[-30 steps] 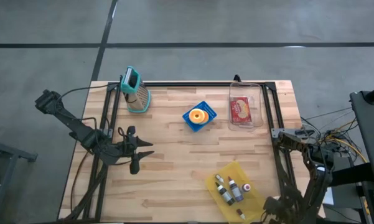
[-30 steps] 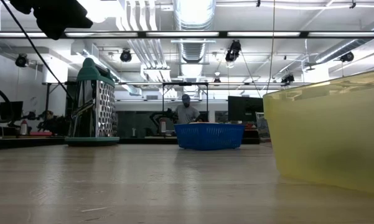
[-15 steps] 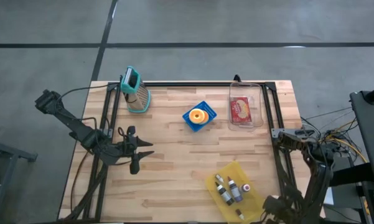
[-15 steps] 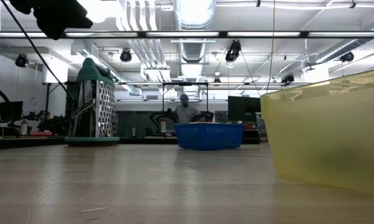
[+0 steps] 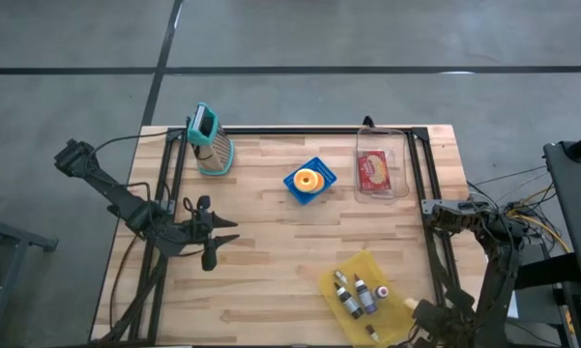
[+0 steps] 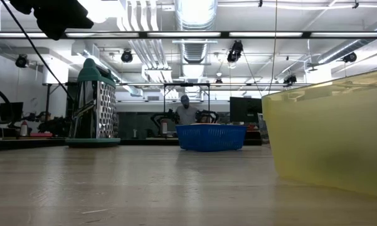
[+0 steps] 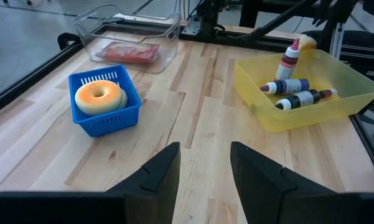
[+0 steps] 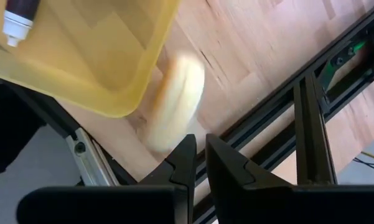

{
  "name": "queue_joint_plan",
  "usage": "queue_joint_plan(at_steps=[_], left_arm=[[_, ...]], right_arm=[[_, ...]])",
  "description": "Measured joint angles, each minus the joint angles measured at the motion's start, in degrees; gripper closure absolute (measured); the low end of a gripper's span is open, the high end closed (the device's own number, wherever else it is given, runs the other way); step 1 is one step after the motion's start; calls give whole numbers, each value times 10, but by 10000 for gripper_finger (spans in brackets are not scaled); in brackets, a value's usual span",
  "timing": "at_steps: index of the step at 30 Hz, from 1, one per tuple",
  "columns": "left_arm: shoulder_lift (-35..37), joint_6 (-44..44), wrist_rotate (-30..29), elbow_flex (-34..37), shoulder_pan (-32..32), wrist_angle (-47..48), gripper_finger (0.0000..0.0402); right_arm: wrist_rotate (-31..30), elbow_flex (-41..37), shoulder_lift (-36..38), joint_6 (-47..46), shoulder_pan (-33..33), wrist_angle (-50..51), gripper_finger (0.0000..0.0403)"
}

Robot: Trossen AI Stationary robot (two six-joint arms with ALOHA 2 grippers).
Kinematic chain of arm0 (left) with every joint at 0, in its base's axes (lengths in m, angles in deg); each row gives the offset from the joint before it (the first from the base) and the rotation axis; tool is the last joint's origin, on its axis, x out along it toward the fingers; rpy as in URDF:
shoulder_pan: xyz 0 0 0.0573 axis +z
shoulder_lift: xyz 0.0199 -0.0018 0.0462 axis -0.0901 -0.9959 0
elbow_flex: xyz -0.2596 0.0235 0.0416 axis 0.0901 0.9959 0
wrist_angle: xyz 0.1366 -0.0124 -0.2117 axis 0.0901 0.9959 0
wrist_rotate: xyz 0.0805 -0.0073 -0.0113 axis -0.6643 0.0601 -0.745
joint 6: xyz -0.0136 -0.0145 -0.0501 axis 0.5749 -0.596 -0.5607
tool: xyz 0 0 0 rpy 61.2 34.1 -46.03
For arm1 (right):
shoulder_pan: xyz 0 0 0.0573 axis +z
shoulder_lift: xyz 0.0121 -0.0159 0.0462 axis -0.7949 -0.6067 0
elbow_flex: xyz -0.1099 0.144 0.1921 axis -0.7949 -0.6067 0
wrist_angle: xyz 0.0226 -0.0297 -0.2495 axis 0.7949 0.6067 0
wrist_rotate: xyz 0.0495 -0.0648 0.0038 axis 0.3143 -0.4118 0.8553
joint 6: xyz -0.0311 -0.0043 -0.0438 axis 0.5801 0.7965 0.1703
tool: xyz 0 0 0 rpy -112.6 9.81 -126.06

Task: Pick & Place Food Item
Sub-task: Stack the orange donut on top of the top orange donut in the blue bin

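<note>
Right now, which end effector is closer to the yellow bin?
Right. The right end effector sits at the yellow bin's near corner; the left end effector hangs well away across the table.

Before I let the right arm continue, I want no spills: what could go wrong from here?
1. The right gripper, fingers nearly shut, holds a pale food item up near the table's edge rail; a nudge could shake it loose.
2. That item is close to the yellow bin of bottles; moving it could shove the bin.
3. The left gripper waits, open, mid-table.
</note>
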Motion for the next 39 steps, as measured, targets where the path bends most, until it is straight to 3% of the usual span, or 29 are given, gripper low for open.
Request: queue_joint_plan(at_steps=[10, 17, 24, 29, 35, 39], left_arm=[[0, 0, 0, 0, 0, 0, 252], [0, 0, 0, 0, 0, 0, 252], [0, 0, 0, 0, 0, 0, 252], [0, 0, 0, 0, 0, 0, 252], [0, 0, 0, 0, 0, 0, 252], [0, 0, 0, 0, 0, 0, 252]], right_arm=[[0, -15, 0, 1, 0, 0, 372], [-43, -66, 0, 5, -1, 0, 372], [-44, -108, 9, 17, -15, 0, 372], [-53, -130, 44, -51, -25, -46, 372], [-114, -147, 106, -92, -36, -51, 372], [-56, -188, 163, -86, -66, -63, 372]])
